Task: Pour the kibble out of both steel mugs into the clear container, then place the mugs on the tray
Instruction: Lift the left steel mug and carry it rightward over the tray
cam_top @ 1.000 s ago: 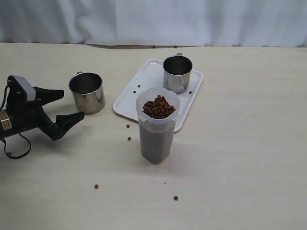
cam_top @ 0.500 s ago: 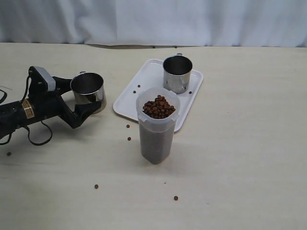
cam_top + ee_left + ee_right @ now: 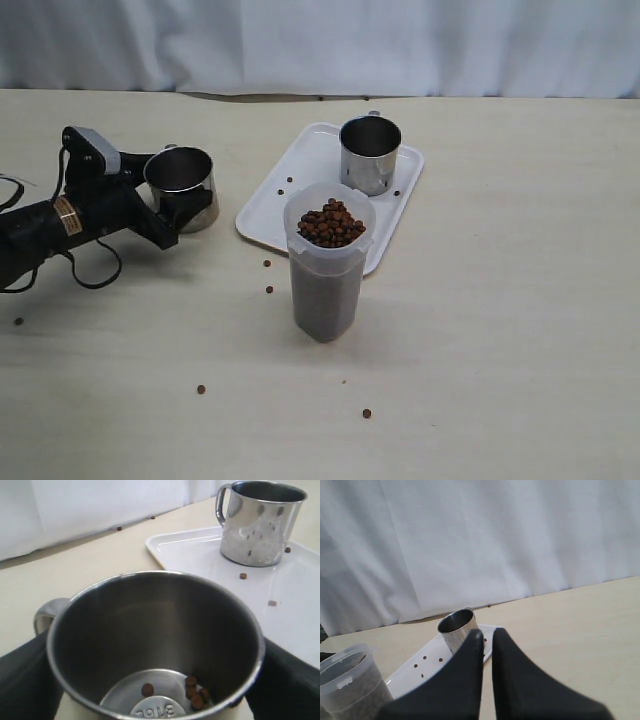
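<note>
Your container [image 3: 327, 270] held kibble [image 3: 330, 224], and one mug [image 3: 369, 155] stood on the tray [image 3: 270, 215]. The second mug [image 3: 155, 630], nearly empty, stood on the bench [image 3: 500, 330] beside the tray. Your left gripper [image 3: 168, 198] had its jaws either side of it; clamped or not, I cannot tell. Your right gripper [image 3: 486, 640] had its jaws together.

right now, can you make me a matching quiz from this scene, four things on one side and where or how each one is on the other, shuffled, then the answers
Things:
1. left-hand steel mug, as the exterior view shows it
2. right-hand steel mug
3. clear container
4. right end effector

States:
A. holding kibble to below the rim
B. shut, holding nothing
C. standing on the white tray
D. between the fingers of the left end effector, very little kibble left inside

Pairs: 1-D, 2-C, 3-A, 4-B
</note>
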### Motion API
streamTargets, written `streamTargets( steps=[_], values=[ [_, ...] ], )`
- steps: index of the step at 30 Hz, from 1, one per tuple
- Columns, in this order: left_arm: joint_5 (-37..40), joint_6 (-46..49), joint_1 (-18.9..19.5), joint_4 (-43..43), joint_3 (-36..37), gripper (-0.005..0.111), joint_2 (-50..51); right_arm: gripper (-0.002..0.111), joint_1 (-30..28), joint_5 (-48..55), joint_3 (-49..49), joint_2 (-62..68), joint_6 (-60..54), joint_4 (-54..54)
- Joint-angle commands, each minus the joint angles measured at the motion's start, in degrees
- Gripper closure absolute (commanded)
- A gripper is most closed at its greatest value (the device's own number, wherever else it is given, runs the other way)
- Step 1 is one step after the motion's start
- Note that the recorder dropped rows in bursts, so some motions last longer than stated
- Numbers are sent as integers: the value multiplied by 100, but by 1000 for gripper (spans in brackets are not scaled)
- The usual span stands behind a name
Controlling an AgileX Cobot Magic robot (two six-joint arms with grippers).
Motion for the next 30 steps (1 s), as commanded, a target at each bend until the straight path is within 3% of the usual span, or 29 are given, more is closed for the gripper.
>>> streamTargets(
  steps=[1, 8, 15, 20, 30],
  values=[
    [-297, -168, -3, 447, -20, 107, -309, 103, 13, 12, 26, -16, -20, 28],
    [-297, -1408, -71, 1634, -381, 107, -957, 103, 13, 12, 26, -16, -20, 28],
    [348, -1372, -767, 1566, -692, 107, -946, 103, 13, 12, 26, -16, -20, 28],
    [896, -1372, -1051, 1566, -1018, 107, -881, 103, 13, 12, 26, -16, -20, 28],
    [56, -1372, -1132, 1491, -1826, 107, 247, 103, 13, 12, 26, -16, -20, 28]
  ],
)
